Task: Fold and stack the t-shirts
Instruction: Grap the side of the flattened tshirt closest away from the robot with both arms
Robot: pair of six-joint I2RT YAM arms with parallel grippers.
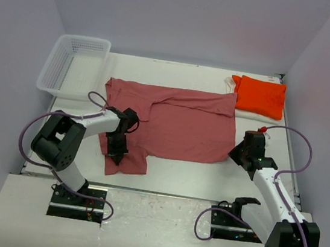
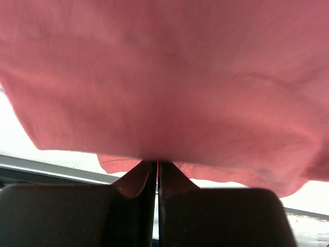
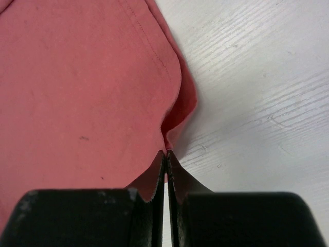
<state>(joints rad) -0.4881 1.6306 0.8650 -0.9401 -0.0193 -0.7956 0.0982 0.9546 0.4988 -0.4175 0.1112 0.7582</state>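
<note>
The soft dusty rose-red cloth t-shirt (image 1: 183, 123) was clamped between the closed fingers of the left pincer (image 2: 157, 172) and the right pincer (image 3: 166, 159), spread ahead of both.

The rose-red t-shirt (image 1: 183, 123) lies spread across the white table (image 1: 194, 176), with one flap jutting out at its near-left corner. The left gripper (image 1: 117, 151) is down on that flap, and the right gripper (image 1: 238, 153) meets the shirt's near-right corner. Just beyond its far-right corner lies the folded orange t-shirt (image 1: 260, 96), resting on the white t-shirt (image 1: 233, 84), of which only an edge shows. A white mesh basket (image 1: 75, 66) stands just off its far-left corner.
</note>
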